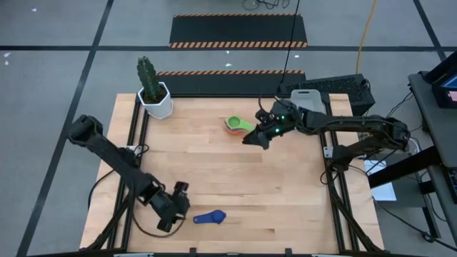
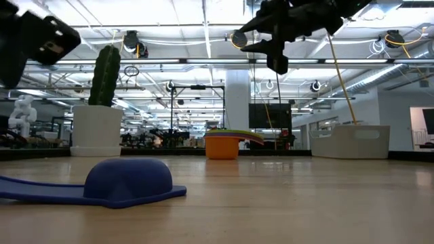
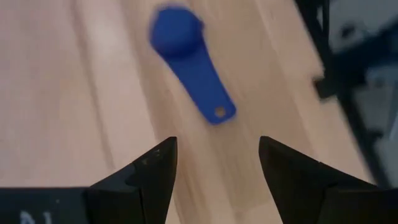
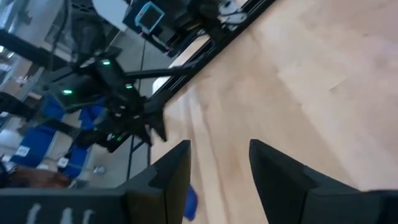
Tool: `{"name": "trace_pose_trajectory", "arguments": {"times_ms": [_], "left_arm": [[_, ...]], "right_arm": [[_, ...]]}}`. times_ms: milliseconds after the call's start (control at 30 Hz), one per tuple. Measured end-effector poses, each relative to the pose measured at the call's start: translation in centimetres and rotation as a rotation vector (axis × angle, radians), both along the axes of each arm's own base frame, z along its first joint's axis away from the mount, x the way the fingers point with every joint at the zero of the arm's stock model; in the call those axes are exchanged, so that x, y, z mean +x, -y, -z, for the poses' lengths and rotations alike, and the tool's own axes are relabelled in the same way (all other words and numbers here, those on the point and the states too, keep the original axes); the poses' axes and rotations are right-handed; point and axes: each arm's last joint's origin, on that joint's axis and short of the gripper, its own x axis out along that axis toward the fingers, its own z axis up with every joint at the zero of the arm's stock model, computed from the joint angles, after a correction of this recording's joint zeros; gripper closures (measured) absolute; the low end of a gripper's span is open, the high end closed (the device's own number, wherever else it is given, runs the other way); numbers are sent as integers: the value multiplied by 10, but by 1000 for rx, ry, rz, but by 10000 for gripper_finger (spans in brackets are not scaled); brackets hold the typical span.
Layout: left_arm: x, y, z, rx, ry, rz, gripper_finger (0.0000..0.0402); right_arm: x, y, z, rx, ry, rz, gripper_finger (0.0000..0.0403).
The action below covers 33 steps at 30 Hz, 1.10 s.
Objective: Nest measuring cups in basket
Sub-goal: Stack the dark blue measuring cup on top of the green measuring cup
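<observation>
1. Between my left gripper's (image 3: pixel 214 165) jaws: nothing. They stand spread and empty over bare wood near the front edge of the table (image 1: pixel 285 185).
2. Just ahead of those jaws: the dark blue measuring cup (image 3: pixel 186 56), bowl down, flat handle pointing back toward the fingers, not touching them.
3. Right gripper (image 1: pixel 255 137): jaws parted, holding nothing, raised above the table near the back, just beside the stack.
4. Nested stack of cups (image 1: pixel 235 125), green on top and orange beneath, sitting on the table, not in the bin.
5. Basket (image 1: pixel 308 99): pale bin at the back right edge, well apart from the blue cup. I cannot tell its contents.
6. Cactus pot (image 1: pixel 156 98): back left, not involved.
7. Risks, as I judge them: the thin handle lies flat, so closing high could skate over it and shove the cup away; an off-centre pinch could let it swing and drop in transit.
</observation>
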Motion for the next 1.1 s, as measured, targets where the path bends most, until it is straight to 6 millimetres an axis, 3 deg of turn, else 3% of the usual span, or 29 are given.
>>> {"name": "trace_pose_trajectory", "arguments": {"times_ms": [267, 500, 967, 1100], "left_arm": [[10, 24, 36, 155, 56, 226, 172], [13, 32, 59, 350, 105, 367, 171], [24, 45, 72, 513, 279, 554, 172], [25, 42, 74, 533, 264, 561, 194]], "right_arm": [[2, -11, 0, 29, -10, -25, 246], [2, -12, 0, 45, -16, -19, 246], [3, -15, 0, 89, -25, -14, 246], [4, -20, 0, 89, -26, -31, 246]]}}
